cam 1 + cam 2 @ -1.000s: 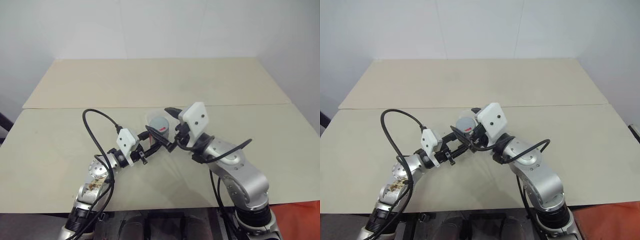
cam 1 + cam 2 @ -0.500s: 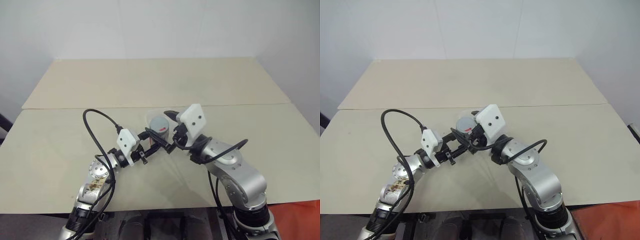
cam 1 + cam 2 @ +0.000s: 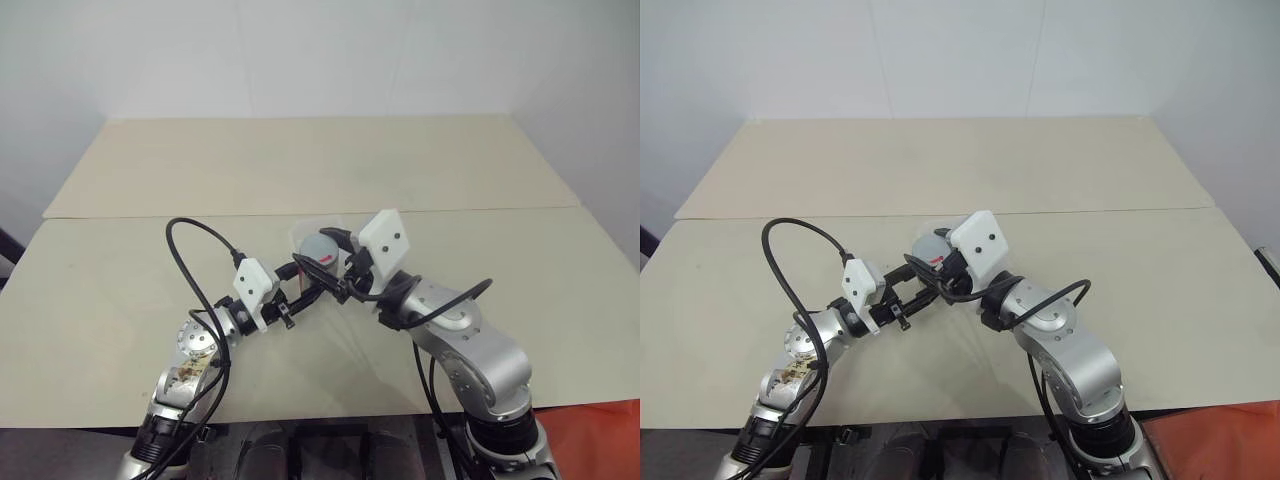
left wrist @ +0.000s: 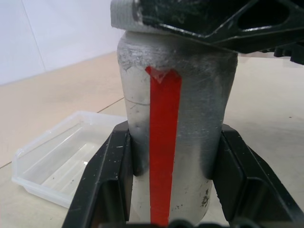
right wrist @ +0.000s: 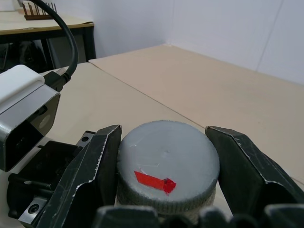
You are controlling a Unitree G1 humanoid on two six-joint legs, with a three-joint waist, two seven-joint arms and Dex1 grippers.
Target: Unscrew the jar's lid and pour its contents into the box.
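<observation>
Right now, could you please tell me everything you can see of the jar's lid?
The lid is a flat, round, dull grey cap with a ribbed edge and a small red tape arrow on top. It sits level on the upright grey jar, not yet off. The right pincer is shut on its rim, one black finger on each side, while the left pincer is clamped on the jar's body below.

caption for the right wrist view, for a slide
Right end effector shut on the lid of the jar, red mark up, above the table.

Silver-grey jointed arms, white wrist camera housings, looping black cables, black fingers (image 5: 90,180).
</observation>
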